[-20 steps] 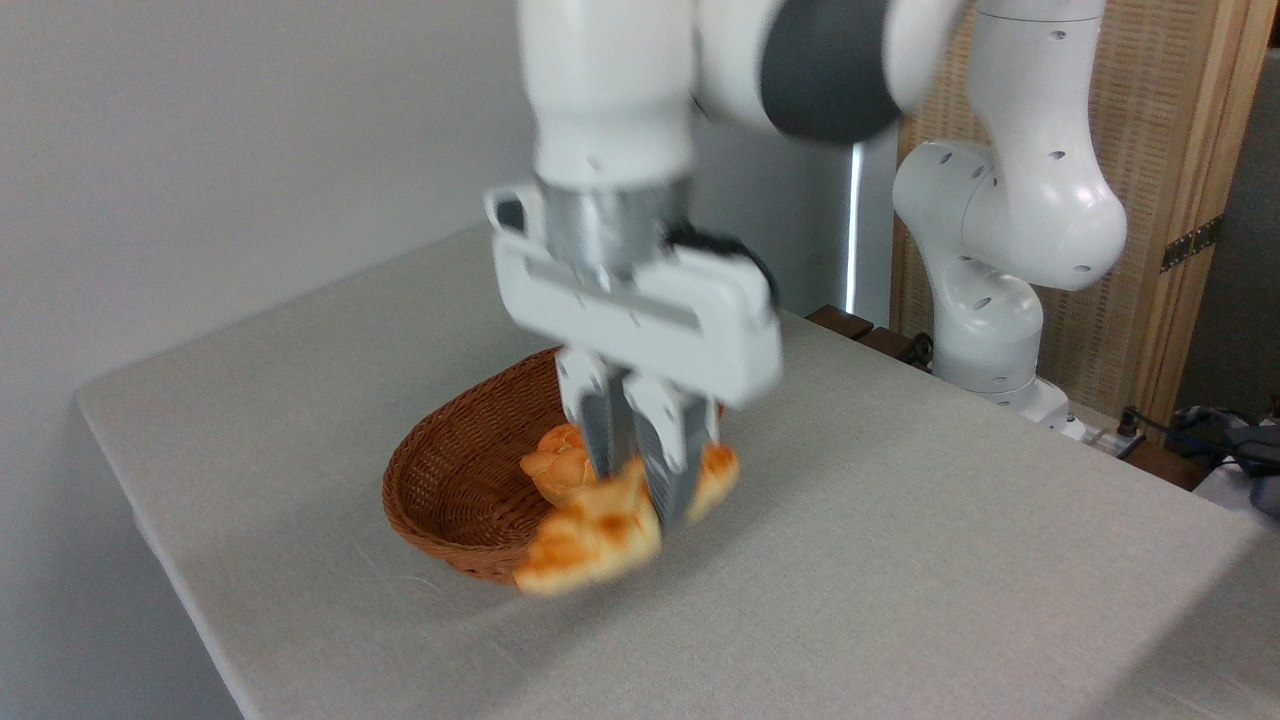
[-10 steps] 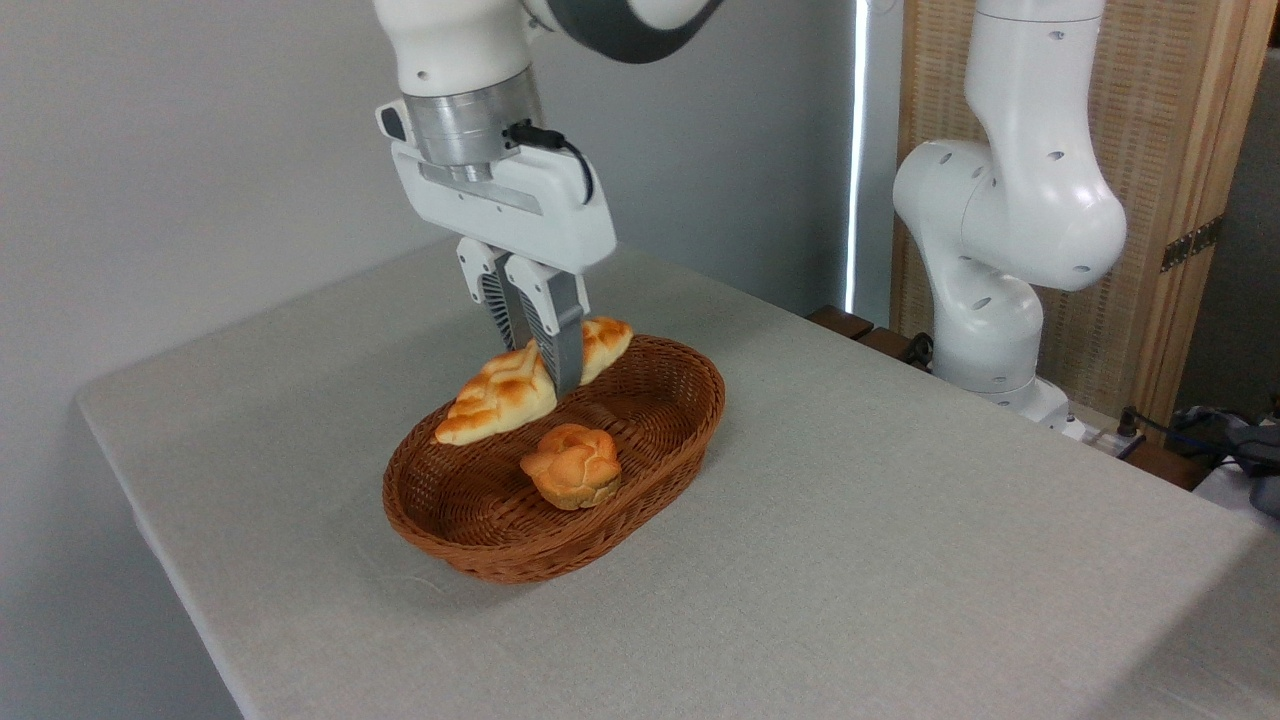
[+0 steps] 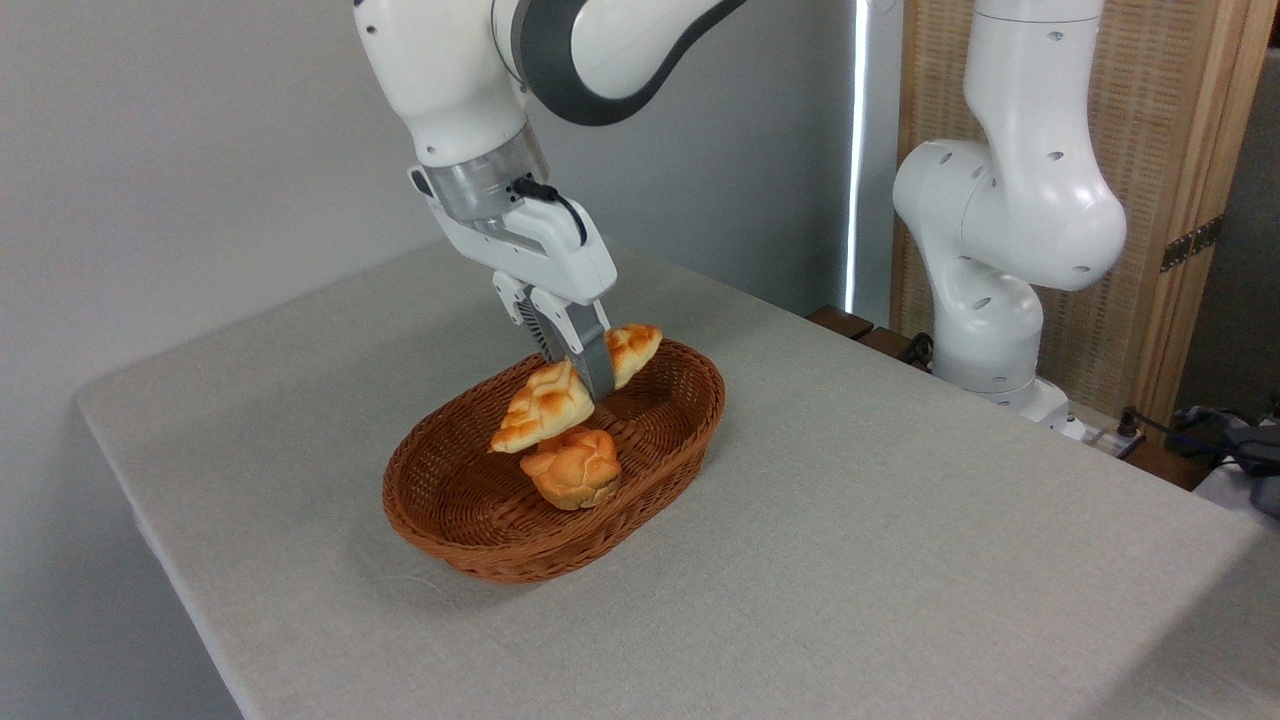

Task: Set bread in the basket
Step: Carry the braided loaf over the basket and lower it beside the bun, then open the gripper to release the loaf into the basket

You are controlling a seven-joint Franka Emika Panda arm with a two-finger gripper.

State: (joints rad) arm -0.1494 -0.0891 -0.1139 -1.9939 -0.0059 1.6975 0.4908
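The bread (image 3: 545, 405), a long golden braided loaf, hangs tilted over the basket (image 3: 460, 510), its left end low and its right end near the far rim. My gripper (image 3: 590, 385) is shut on the loaf's middle, tilted, coming down from the upper left. The basket is an oval reddish-brown wicker one on the grey table. The loaf's lower end is just above a small round knotted bun (image 3: 572, 467) lying inside the basket; I cannot tell whether they touch.
A second white robot arm (image 3: 990, 290) stands at the table's back right. A wooden screen (image 3: 1180, 130) is behind it. Cables and dark items (image 3: 1230, 440) lie past the table's right edge. The table's left edge is close to the basket.
The gripper carried the loaf from in front of the basket to over it, then shifted right and lower, tilting. The loaf now hangs just above the round bun.
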